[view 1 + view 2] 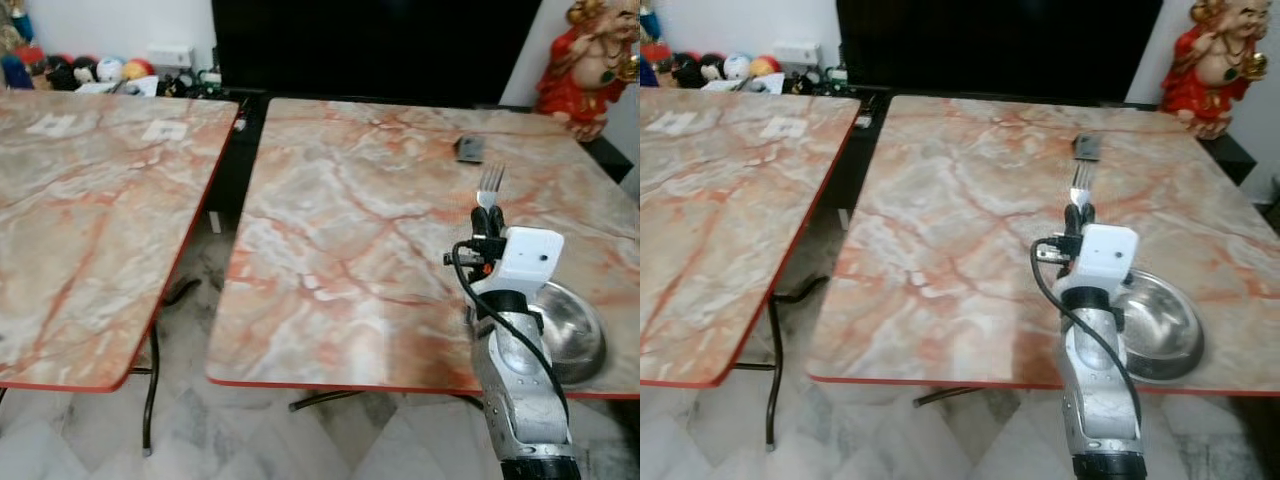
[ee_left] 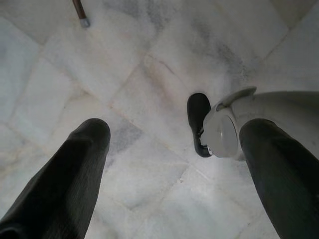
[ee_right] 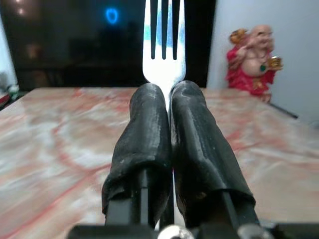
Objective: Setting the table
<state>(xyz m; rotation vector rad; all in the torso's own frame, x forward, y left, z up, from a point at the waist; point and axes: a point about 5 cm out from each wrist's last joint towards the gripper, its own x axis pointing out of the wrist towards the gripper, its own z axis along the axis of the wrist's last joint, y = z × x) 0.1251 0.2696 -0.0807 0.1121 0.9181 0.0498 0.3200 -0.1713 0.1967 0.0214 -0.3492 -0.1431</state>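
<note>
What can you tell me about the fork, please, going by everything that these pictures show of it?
The fork looks like shiny silver metal, with four straight tines. It stands roughly upright, tines pointing up, its neck clamped between the closed black fingers of the right gripper, which hide the handle. It is held in the air above the right-hand marble-patterned table, just beyond the steel bowl near that table's front edge. Nothing but the fingers touches it.

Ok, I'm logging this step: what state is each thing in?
fork: held upright, tines up, by the right gripper
right gripper: fingers shut on the fork, over the table
steel bowl: upright, empty, at the table's near edge
left gripper: open, above the floor
</note>
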